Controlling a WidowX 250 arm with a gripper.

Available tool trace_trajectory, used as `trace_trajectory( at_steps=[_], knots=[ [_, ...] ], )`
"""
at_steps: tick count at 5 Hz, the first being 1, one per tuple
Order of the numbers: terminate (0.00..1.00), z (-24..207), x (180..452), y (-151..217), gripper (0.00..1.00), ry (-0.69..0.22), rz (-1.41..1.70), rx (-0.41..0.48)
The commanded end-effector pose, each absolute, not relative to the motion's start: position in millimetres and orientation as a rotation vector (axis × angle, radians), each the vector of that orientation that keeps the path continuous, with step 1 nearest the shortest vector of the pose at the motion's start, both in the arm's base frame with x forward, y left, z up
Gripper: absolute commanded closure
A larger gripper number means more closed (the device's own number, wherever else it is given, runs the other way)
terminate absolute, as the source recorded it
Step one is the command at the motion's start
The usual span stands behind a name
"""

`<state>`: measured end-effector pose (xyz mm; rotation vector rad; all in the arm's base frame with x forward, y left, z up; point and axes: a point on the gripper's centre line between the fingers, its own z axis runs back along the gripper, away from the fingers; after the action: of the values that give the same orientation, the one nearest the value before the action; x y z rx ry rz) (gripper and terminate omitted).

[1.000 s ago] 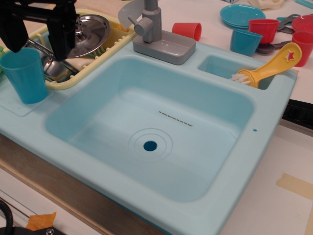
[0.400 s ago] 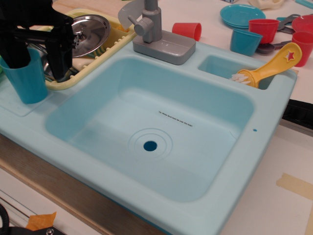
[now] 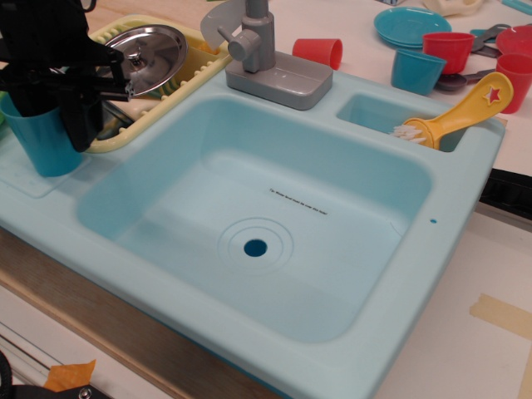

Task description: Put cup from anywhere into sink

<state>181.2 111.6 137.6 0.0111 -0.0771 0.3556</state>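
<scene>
The tall teal-blue cup (image 3: 35, 145) stands upright on the flat left ledge of the light aqua sink (image 3: 453, 212), outside the deep basin. My black gripper (image 3: 54, 112) has come down over the cup's rim. One finger is inside the cup and the other finger (image 3: 79, 125) presses against the outside of its right wall, so the gripper is shut on the cup's wall. The cup still rests on the ledge. The basin with its round drain hole (image 3: 255, 247) holds nothing.
A yellow dish rack (image 3: 179, 83) with a metal lid (image 3: 154, 54) sits right behind the cup. The grey faucet (image 3: 262, 50) stands at the back. A yellow brush (image 3: 457, 112) lies in the side compartment. Red cups (image 3: 318, 51), a short teal cup (image 3: 417, 71) and plates (image 3: 411, 25) are behind.
My gripper has dropped from above the cup down over its rim, and its fingers have drawn closer together around the cup's right wall. The cup has not moved.
</scene>
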Motion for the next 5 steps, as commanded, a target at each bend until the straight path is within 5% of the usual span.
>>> trace_trajectory(
  at_steps=[1,2,3,5],
  knots=[
    [0.00,144.7,178.3,113.4,1.00,-0.104,0.373,0.022],
    [0.00,161.6,172.8,97.3,1.00,-0.132,0.369,0.032],
    [0.00,176.9,176.6,75.5,0.00,-0.160,0.352,0.050],
    [0.00,170.5,201.7,40.7,0.00,-0.152,0.249,0.024]
  ],
)
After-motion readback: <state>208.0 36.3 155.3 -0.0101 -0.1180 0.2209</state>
